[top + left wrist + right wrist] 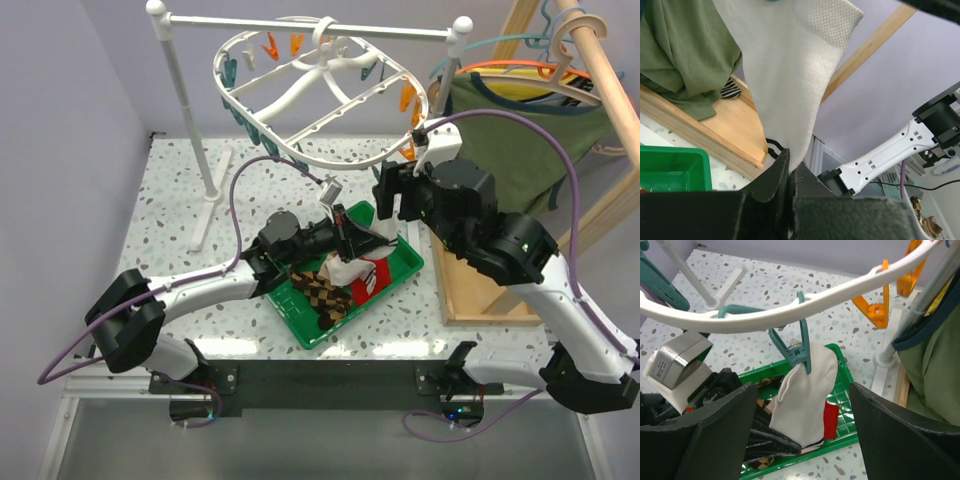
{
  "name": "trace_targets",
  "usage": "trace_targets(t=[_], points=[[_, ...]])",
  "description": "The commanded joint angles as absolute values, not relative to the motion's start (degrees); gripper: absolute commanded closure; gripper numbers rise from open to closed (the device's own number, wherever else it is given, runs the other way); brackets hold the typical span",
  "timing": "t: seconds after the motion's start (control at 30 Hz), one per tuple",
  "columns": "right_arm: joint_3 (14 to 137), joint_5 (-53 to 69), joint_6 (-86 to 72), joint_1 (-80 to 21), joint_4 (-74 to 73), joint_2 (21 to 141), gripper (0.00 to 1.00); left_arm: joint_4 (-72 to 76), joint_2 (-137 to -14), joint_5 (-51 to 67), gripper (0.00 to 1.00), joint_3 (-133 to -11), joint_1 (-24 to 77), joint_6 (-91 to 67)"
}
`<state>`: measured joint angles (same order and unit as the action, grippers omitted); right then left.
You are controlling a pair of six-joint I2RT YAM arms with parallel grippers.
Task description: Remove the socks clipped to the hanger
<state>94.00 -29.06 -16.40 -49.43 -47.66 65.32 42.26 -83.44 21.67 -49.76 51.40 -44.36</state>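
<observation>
- The white sock (805, 390) hangs at the middle of the right wrist view, pegged by its top edge in a teal peg (799, 347) under the rim of the hanger (840, 295). Its long axis runs straight down.
- The left jaws are clamped together on the sock's lower end. In the left wrist view the cloth rises from them toward the top of the frame.
- The right jaws stand wide apart and hold nothing. The peg lies ahead of them and between their two sides, so the right arm is the nearer one to the peg.
- My judgement: the coming move turns on peg above and grip below, either a pull down or a squeeze of the peg.
- Count: one sock on the hanger. In the green tray (305, 330) on the desk (170, 220) lie one white sock, one red sock (366, 284) and checkered socks (325, 292), too heaped to count.
- Pegs in the right wrist view: two teal, two orange.
</observation>
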Motion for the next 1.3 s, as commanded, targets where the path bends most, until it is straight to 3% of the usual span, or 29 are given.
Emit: trace_targets(t=[0.0, 0.37, 0.77, 0.97, 1.13, 1.27], points=[[95.89, -31.12, -9.94, -49.57, -40.00, 66.70, 0.25, 39.90, -80.51, 24.26, 1.00, -50.89, 51.24, -45.70], [96.59, -30.76, -7.65, -49.57, -37.27, 71.54, 0.43, 39.38, -79.28, 24.52, 1.00, -51.15, 51.24, -46.23], [97.38, -31.64, -7.12, -49.57, -36.12, 73.65, 0.48, 38.85, -78.22, 24.87, 1.00, -51.06, 51.33, -46.58], [97.82, -32.52, -5.89, -49.57, -35.51, 73.92, 0.63, 38.76, -77.79, 25.22, 1.00, -51.07, 51.24, -46.67], [98.17, -32.08, -6.50, -49.57, -35.68, 74.36, 1.00, 38.23, -77.34, 25.05, 1.00, -51.15, 51.33, -46.41], [98.17, -31.99, -6.94, -49.57, -35.86, 74.88, 1.00, 37.09, -77.08, 24.96, 1.00, -51.15, 51.33, -45.97]])
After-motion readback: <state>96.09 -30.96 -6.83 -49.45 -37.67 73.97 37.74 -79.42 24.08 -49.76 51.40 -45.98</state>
